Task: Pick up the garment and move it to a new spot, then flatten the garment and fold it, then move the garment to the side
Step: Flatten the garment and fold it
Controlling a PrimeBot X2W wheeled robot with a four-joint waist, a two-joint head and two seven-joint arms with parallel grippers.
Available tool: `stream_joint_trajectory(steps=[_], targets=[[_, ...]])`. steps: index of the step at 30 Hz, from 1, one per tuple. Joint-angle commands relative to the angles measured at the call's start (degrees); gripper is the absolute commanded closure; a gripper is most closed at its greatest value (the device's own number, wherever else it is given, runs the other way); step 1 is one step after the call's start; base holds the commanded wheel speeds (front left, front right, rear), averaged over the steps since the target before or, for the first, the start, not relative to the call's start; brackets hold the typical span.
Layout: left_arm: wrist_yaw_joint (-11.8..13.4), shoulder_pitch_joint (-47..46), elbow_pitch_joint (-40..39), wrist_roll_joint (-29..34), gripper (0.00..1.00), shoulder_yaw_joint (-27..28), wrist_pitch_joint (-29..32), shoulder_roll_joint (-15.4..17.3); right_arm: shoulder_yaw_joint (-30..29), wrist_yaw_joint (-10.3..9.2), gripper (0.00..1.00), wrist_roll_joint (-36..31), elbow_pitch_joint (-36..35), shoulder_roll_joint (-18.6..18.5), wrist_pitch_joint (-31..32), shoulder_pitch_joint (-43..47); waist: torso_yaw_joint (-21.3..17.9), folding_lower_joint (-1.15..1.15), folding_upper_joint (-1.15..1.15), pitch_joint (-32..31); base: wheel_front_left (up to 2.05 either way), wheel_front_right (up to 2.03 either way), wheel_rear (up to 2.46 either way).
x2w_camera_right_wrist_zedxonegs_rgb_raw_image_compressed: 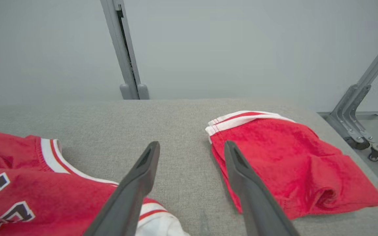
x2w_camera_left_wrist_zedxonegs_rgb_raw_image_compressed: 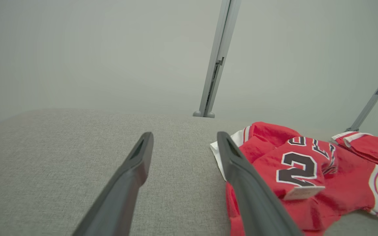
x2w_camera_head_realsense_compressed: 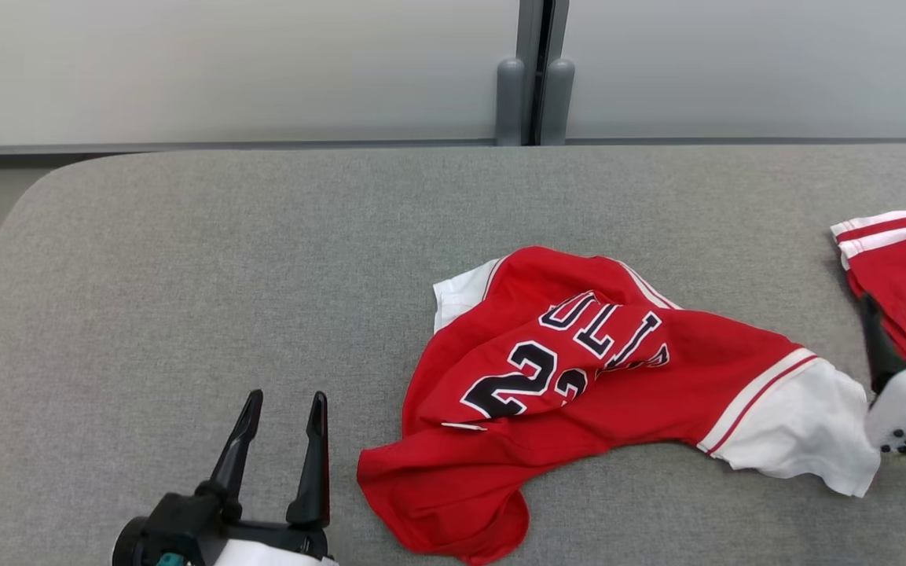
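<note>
**Crumpled jersey lies between two open grippers, right one nearer**

The jersey (x2w_camera_head_realsense_compressed: pixel 578 377) sits on the table (x2w_camera_head_realsense_compressed: pixel 264 259), right of centre, bunched and not yet flat. The numbered panel is rucked up and the lower red hem curls under at the near edge. Its long axis runs across the table from left to right. The red hem lobe is at the near left, and a white sleeve (x2w_camera_head_realsense_compressed: pixel 798 424) is at the right end. A second white sleeve (x2w_camera_head_realsense_compressed: pixel 460 295) peeks out at the far left corner.

The right gripper (x2w_camera_head_realsense_compressed: pixel 900 306) is at the right edge, just beside the white sleeve, with its fingers spread and nothing between them. In its wrist view the fingers point at bare table between the jersey (x2w_camera_right_wrist_zedxonegs_rgb_raw_image_compressed: pixel 28 190) and the folded shorts (x2w_camera_right_wrist_zedxonegs_rgb_raw_image_compressed: pixel 290 154), which lie apart from the jersey, farther right.

The left gripper (x2w_camera_head_realsense_compressed: pixel 285 397) is at the near left, also spread and empty. It is near the hem lobe but clear of the cloth, and the jersey (x2w_camera_left_wrist_zedxonegs_rgb_raw_image_compressed: pixel 307 177) lies to the right of its fingers.

The next move is probably flattening. The sleeve end falls to the right arm and the hem end to the left arm, so each can pull outward along that left-right axis. The shorts are close enough to snag if the right arm swings wide
</note>
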Motion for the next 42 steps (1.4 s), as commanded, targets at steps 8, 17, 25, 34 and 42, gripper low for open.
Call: stream_joint_trajectory(steps=[8,17,25,34,42], targets=[[0.48,3.80,-0.03,-0.44,0.00,1.57,-0.08,0.19,-1.72,0.08,0.00,-8.09,-12.31,1.40,-17.24,12.45,-0.79,0.00,0.00,-4.17,0.00,0.00,0.00],[0.66,7.02,-0.21,0.39,0.00,2.51,-0.08,0.21,-0.66,0.05,0.00,-15.47,-22.85,8.43,-19.43,25.23,-2.20,0.00,0.00,-6.54,0.00,0.00,0.00],[0.25,8.01,0.02,0.80,0.00,3.20,-0.08,0.21,-0.49,0.04,0.00,-15.75,-22.95,11.64,-19.43,29.57,-2.91,0.00,0.00,-6.54,0.00,0.00,0.00],[-1.29,7.25,3.27,-1.56,0.00,0.20,-0.08,0.19,-0.38,0.04,0.00,-15.39,-22.31,12.22,-19.44,28.13,-3.30,0.00,0.00,-6.06,0.00,0.00,0.00],[-0.87,4.28,4.69,-11.96,0.00,-4.86,6.84,0.21,-0.37,0.04,0.00,-15.43,-22.49,12.31,-19.45,27.40,-3.84,0.00,0.00,-5.40,0.00,0.00,0.00]])
